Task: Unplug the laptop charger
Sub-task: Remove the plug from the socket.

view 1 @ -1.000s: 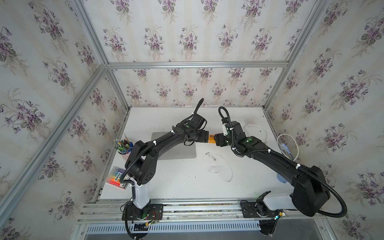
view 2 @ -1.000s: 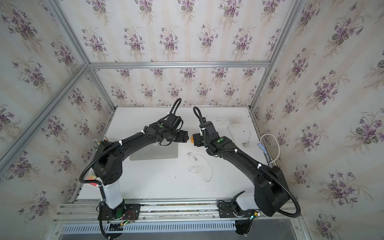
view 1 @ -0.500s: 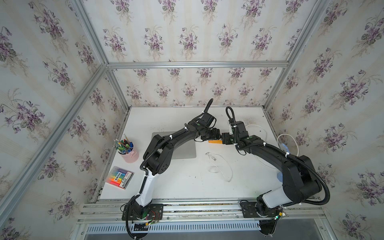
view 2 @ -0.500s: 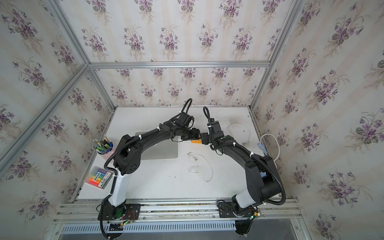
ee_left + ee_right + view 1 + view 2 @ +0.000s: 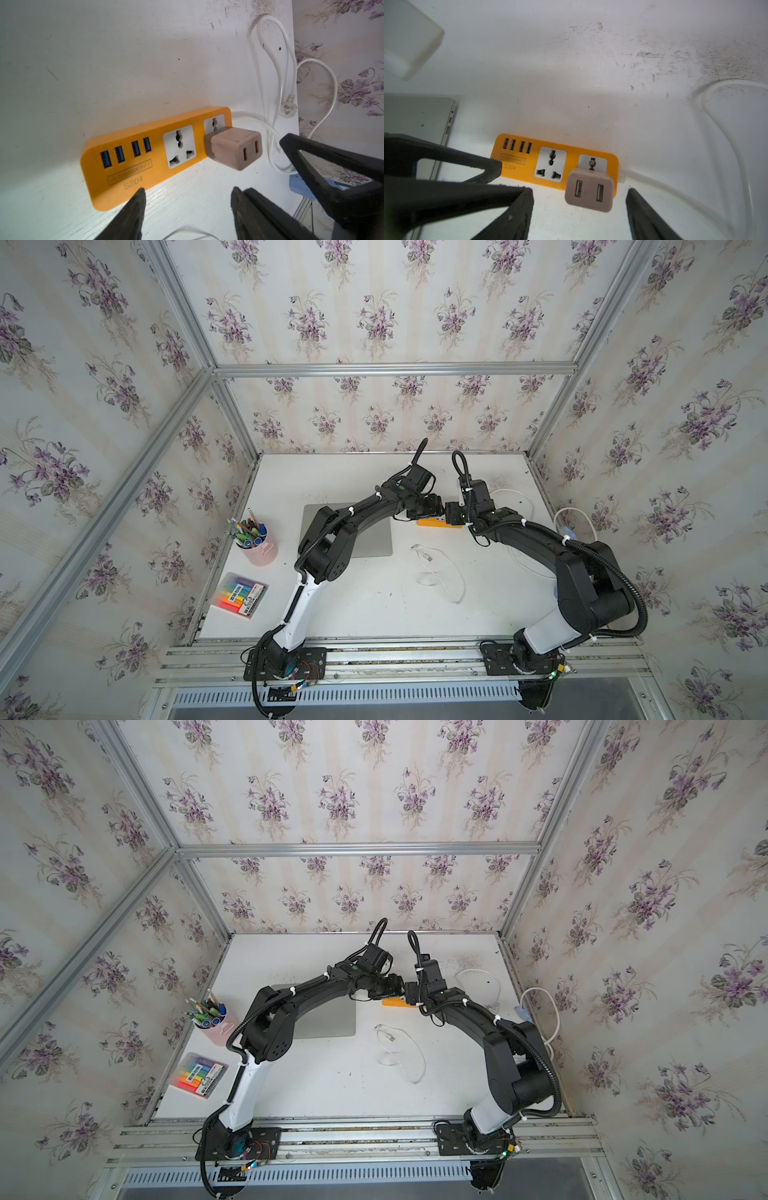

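We read "S204" and a faint "USB SOCKET" on the orange power strip (image 5: 128, 166). The laptop charger (image 5: 230, 149), a pinkish-grey cube with two USB slots on its face, sits plugged into the strip's end socket, near the laptop (image 5: 415, 124). Its thin white cable (image 5: 428, 558) lies loose on the table (image 5: 374, 614). The left gripper (image 5: 188, 192) and right gripper (image 5: 579, 192) are both spread, gripping nothing.
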### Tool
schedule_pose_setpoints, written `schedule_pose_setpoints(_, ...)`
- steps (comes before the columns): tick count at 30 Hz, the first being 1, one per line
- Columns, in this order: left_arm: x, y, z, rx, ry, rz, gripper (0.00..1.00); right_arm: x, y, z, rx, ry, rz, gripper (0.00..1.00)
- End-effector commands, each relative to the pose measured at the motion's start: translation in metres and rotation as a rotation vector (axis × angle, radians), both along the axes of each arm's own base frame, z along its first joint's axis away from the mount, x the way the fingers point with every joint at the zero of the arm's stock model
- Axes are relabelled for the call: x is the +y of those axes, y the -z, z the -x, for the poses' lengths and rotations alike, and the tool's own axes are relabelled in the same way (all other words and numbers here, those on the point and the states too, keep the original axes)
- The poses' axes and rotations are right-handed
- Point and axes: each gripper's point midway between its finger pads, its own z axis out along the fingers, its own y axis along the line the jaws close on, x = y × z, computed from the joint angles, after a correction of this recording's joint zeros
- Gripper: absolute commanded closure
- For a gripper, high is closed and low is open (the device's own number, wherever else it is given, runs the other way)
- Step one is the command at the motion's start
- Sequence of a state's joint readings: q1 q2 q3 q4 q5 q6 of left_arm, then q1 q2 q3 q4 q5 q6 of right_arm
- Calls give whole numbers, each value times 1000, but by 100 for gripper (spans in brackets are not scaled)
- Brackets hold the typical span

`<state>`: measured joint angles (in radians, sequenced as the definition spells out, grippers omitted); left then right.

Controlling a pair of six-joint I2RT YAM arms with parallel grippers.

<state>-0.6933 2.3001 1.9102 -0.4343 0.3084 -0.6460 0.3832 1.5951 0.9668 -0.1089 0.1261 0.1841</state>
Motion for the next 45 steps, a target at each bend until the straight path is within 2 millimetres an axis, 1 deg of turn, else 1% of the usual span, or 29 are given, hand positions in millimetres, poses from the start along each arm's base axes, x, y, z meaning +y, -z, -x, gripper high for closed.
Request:
schedule_pose_setpoints(1,-5,-3,-4,3,0,30,38,2,0,-5,-14,7,-18,29)
schedule_pose_setpoints(5,-3,4,-6,13,-6,24,44,3,5,-8,-5,6,-21,31)
schedule_pose_setpoints(6,-3,6,-7,19,-7,27,49,3,6,-9,-3,8,-20,32)
schedule_pose_setpoints(10,-1,10,-10,20,-15,23,51,4,12,-10,5,9,-21,32)
schedule_pose_setpoints(13,1,17,-11,29,-24,11,55,4,17,-11,12,12,-18,32)
schedule_pose_setpoints(17,5,25,-13,44,-33,3,61,2,17,-12,2,24,-14,32)
schedule_pose_setpoints(21,7,33,-13,62,-44,-5,62,0,19,-14,3,32,-5,32)
schedule_pose_setpoints(25,9,38,-11,76,-48,-13,63,-2,21,-15,0,44,2,35)
schedule_pose_setpoints(29,12,41,-9,86,-55,-24,63,-3,22,-14,-5,52,1,41)
schedule_pose_setpoints(32,14,45,-8,95,-58,-31,63,-5,22,-14,-3,57,8,50)
schedule_pose_setpoints(33,15,45,-8,98,-60,-33,63,-5,23,-14,-4,57,8,52)
schedule_pose_setpoints(40,20,54,-4,115,-64,-52,64,-4,25,-15,-2,55,9,56)
schedule_pose_setpoints(42,21,56,-3,121,-67,-55,64,-4,26,-16,0,54,12,60)
schedule_pose_setpoints(45,23,59,-2,126,-71,-66,65,-3,26,-16,0,50,11,70)
